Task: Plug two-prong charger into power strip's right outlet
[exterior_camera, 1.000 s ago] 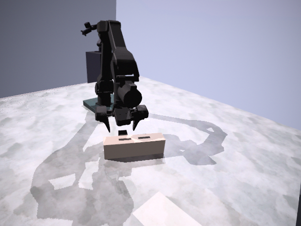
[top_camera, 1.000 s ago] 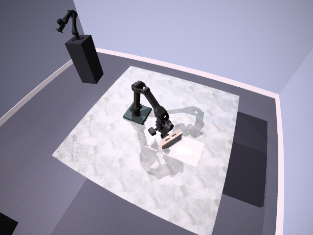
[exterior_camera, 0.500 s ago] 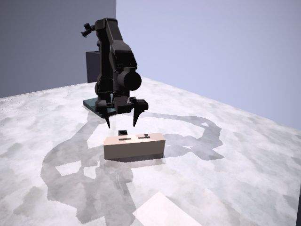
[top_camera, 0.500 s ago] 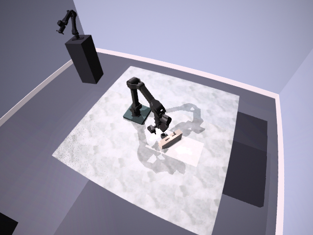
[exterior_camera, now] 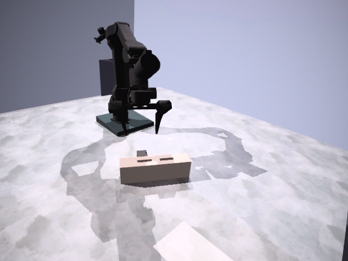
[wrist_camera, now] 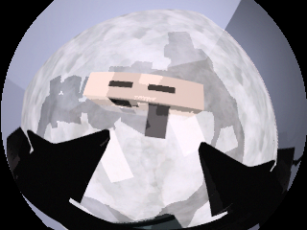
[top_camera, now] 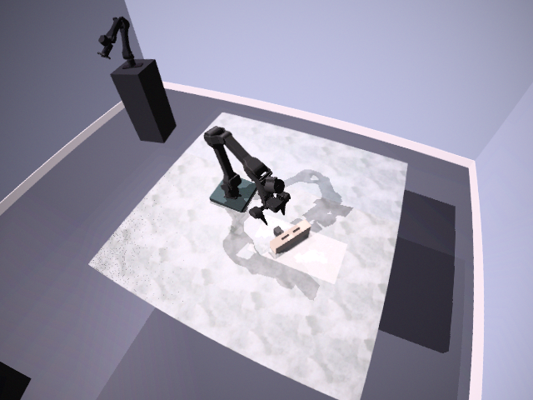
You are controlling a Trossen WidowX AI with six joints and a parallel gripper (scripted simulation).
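Observation:
The power strip (top_camera: 299,237) (exterior_camera: 155,172) (wrist_camera: 192,96) is a pale pink block with two dark slots in its top, both showing with nothing in them. The charger (top_camera: 277,231) (exterior_camera: 142,153) (wrist_camera: 156,125) is a small dark grey block on the arm's side of the strip, close beside it. It is nearest the slot on the right in the wrist view. Its prongs cannot be made out, and the strip hides its lower part in the exterior view. My gripper (top_camera: 274,218) (exterior_camera: 141,134) is open and empty, with its fingertips above and behind the charger, towards the arm's base.
The arm's dark green base plate (top_camera: 215,200) (exterior_camera: 106,120) lies behind the gripper. A bright pale patch (top_camera: 337,258) shows on the mottled surface beyond the strip. Arm shadows fall around the strip. Another arm stands on a dark pedestal (top_camera: 137,98) off at the back left.

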